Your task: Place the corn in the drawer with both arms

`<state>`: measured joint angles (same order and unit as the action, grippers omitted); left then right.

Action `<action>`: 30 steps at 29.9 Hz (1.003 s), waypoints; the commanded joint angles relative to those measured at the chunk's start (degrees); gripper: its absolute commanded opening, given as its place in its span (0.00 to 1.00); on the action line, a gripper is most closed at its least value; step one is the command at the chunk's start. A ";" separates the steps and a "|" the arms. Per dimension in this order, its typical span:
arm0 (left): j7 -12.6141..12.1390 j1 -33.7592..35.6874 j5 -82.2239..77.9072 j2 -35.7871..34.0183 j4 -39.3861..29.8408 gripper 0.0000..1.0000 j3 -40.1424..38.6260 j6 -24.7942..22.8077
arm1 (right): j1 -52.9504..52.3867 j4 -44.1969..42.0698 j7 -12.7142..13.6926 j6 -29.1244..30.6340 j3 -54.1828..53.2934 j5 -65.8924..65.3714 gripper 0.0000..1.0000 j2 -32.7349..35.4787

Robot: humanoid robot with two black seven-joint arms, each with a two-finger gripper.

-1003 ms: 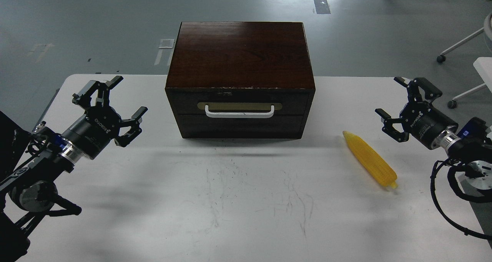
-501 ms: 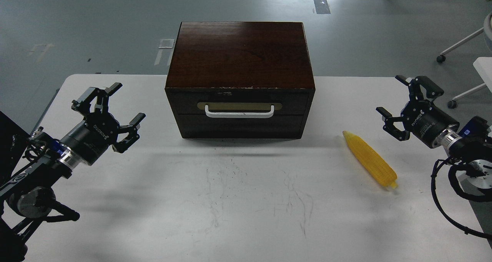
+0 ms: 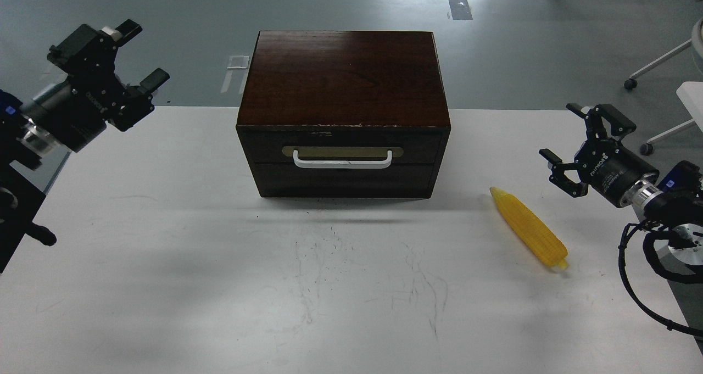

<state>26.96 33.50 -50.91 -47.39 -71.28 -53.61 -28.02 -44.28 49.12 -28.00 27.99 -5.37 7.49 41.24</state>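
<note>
Nearest the robot, the white table is bare and scuffed; nothing there blocks either arm. Farther in, the corn lies flat on the right side, slanting with its pointed end toward the box, well apart from it; being round and tapered, it would likely roll or skid if a finger caught it off-centre, and a grip near the thin tip could let it squirt out. The right gripper hangs just beyond and to the right of the cob, its fingers spread wide and holding nothing; a descent that is misaligned with the cob's slant is the main risk on that side. The drawer is fully closed, its white handle untouched; the box looks free-standing, so a pull on the handle might drag the whole box forward rather than slide the drawer out. Farthest, the left gripper is raised at the table's back-left corner, open and empty, well away from the handle; a long reach from there invites clipping the box's corner.
</note>
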 commanded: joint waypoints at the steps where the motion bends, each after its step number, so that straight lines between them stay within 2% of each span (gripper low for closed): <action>1: 0.11 5.16 -15.57 0.11 -6.21 0.99 0.17 0.02 | -0.28 0.01 0.00 0.01 0.01 -0.02 1.00 -0.02; 4: 0.20 8.93 -28.49 0.63 -12.72 0.99 2.88 0.02 | -0.37 0.01 0.00 0.01 0.01 -0.02 1.00 -0.02; 6: 0.28 11.57 -33.35 1.59 -14.49 0.99 5.52 0.02 | -0.37 0.01 0.00 0.01 0.01 -0.02 1.00 -0.02; 7: 0.63 15.24 -37.73 2.99 -15.63 0.99 9.02 0.02 | -0.37 0.01 0.00 0.01 0.01 -0.02 1.00 -0.02; 8: 0.98 17.19 -39.95 3.53 -15.99 0.99 11.05 0.02 | -0.46 0.01 0.00 0.01 0.01 -0.02 1.00 -0.02; 10: 1.04 25.08 -47.67 5.89 -16.26 0.99 20.08 0.02 | -0.46 0.01 0.00 0.01 0.01 -0.02 1.00 -0.02; 16: 1.04 38.37 -55.95 12.75 -14.42 0.99 36.88 0.02 | -0.37 0.01 0.00 0.01 0.01 -0.02 1.00 0.16; 19: 1.04 41.20 -59.72 15.65 -12.93 0.99 41.64 0.02 | -0.37 0.01 0.00 0.01 0.01 -0.02 1.00 0.51; 24: 1.04 41.47 -66.33 20.22 -7.13 0.99 45.43 0.02 | -0.28 0.10 0.00 0.01 0.01 -0.02 1.00 1.12; 30: 1.04 41.56 -68.09 21.72 -3.96 0.99 49.30 0.02 | -0.20 0.10 0.00 0.01 -0.08 -0.02 1.00 1.91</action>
<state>28.01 74.99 -117.81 -26.34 -76.79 -6.27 -28.00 -44.55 49.22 -28.00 28.00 -5.36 7.46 42.81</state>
